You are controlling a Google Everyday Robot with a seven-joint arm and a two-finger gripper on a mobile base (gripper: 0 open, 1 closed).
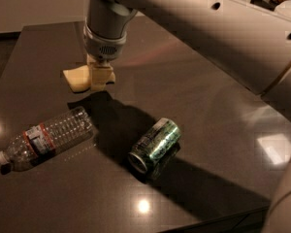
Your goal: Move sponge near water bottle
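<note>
The sponge (79, 78), its right end in the opening gripper (101, 77) over the far left of the dark table (218, 130), should be carried nearward and set down just beside the water bottle (46, 139) without nudging it (a bottle lying on its side probably rolls easily). It is a small, pale yellow block jutting leftward out of the gripper. A green drink can (154, 145) lies right of the bottle, apart from both.
</note>
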